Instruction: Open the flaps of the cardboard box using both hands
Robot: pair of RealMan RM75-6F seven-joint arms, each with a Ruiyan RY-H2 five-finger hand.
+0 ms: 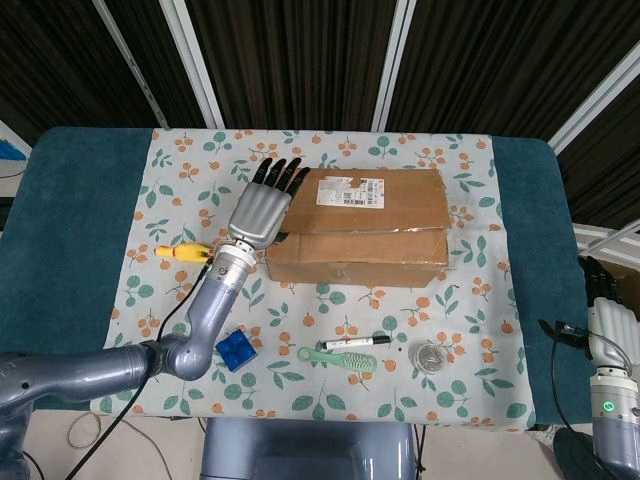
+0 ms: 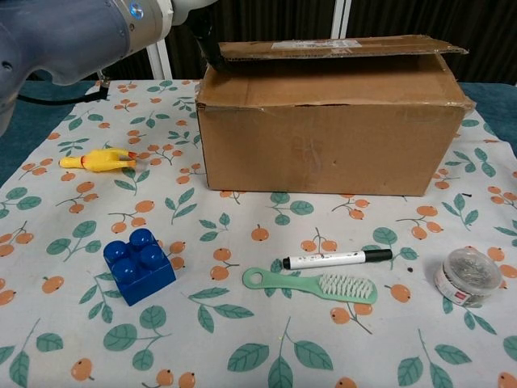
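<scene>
The worktop (image 1: 80, 230) carries a floral cloth (image 1: 470, 330), and the cardboard box (image 1: 355, 228) sits toward its far middle, flaps down. The left hand (image 1: 262, 208) lies over the box's left end, fingers straight and apart, grasping nothing; its thumb (image 2: 208, 50) reaches under the top flap's left corner. The right hand (image 1: 602, 315) hangs off the worktop's right edge, fingers extended and empty. In front of the box lie a blue brick (image 2: 138, 264), green brush (image 2: 311, 284), marker (image 2: 338, 259), and round tin (image 2: 472, 276); a yellow chicken toy (image 2: 98, 160) lies at left.
</scene>
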